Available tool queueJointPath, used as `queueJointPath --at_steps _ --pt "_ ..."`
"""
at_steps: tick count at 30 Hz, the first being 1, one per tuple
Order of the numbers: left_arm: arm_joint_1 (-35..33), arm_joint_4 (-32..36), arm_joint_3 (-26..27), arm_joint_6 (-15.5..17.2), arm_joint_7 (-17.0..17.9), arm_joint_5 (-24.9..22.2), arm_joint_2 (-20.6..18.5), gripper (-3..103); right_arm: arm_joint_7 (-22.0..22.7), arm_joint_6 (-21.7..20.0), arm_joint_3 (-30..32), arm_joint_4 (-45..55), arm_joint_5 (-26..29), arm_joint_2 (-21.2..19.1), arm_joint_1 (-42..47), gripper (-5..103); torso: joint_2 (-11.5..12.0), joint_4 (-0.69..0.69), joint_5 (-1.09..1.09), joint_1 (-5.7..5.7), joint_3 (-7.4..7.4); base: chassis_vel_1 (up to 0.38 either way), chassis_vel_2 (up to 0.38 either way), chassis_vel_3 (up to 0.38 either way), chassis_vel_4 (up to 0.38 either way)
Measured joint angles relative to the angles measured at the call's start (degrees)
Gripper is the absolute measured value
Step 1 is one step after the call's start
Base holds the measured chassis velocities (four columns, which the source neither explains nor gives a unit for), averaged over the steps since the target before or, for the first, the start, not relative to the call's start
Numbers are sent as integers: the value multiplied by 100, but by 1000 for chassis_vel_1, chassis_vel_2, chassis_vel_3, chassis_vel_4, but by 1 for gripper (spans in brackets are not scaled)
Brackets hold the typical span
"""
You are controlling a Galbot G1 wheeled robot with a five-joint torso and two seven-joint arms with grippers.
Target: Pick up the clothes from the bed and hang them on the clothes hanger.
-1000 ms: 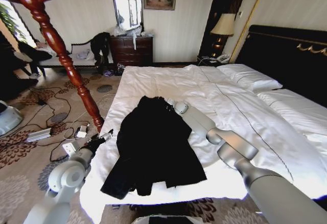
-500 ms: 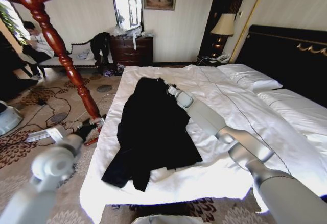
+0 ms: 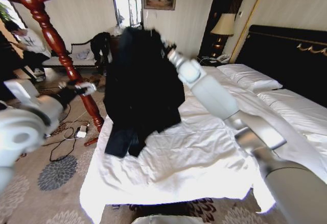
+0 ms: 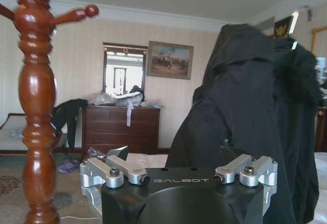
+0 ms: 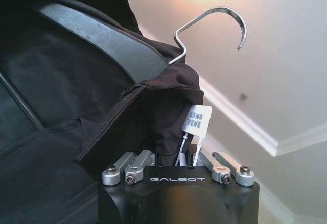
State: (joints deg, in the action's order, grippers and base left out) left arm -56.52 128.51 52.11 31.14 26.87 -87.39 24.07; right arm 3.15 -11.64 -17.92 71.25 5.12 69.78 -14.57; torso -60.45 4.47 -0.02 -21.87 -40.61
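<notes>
The clothes [image 3: 140,81], a black jacket, hang in the air over the bed's [image 3: 204,147] left side, lower hem just above the white duvet. My right gripper [image 3: 166,48] is shut on the collar [image 5: 168,81] next to a white tag; a grey metal hook [image 5: 219,20] sticks out above it. The clothes hanger [image 3: 53,40], a red-brown wooden stand, rises left of the bed. My left gripper [image 3: 84,87] is raised beside its pole [image 4: 36,112], open and holding nothing [image 4: 179,175], with the jacket [image 4: 245,112] beyond it.
A dark dresser [image 3: 132,48] and mirror stand against the far wall. A bedside lamp [image 3: 223,27] and the black headboard [image 3: 291,55] are at right. Cables and small devices [image 3: 76,132] lie on the patterned carpet near the stand's base.
My right arm has lifted the jacket off the duvet, up and toward the stand. My left arm has risen from a little above bed height to the pole's height.
</notes>
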Motion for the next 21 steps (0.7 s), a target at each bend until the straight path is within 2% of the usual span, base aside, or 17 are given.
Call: queueJointPath --at_steps 2,5,7,9,12,15,21 --pt "-27 -13 142 16 14 -126 -95 100 54 16 -1 39 83 -6 -31 26 0 0 0 -1 0 0 0 0 0" --pt "-267 -31 842 87 32 -634 -458 100 317 107 -111 211 332 -55 -67 26 0 -1 1 0 0 0 0 0 0" --pt "-304 -23 976 108 35 -747 -525 100 388 139 -144 230 357 -57 -62 26 0 -2 3 0 0 0 0 0 0" --pt "-385 49 1355 218 54 -1157 -726 100 687 319 -275 203 386 -24 23 26 0 -1 2 1 1 0 0 0 0" --pt "-397 94 1477 293 97 -1319 -803 100 826 435 -328 150 387 9 106 26 0 -2 2 0 0 0 0 0 0" --pt "-396 117 1526 439 234 -1341 -906 100 1053 730 -368 136 386 30 236 26 0 1 2 -1 0 0 0 0 0" --pt "-359 -105 1600 497 265 -1447 -1102 100 1126 1192 -416 124 443 51 247 26 0 0 1 0 0 0 0 0 0"
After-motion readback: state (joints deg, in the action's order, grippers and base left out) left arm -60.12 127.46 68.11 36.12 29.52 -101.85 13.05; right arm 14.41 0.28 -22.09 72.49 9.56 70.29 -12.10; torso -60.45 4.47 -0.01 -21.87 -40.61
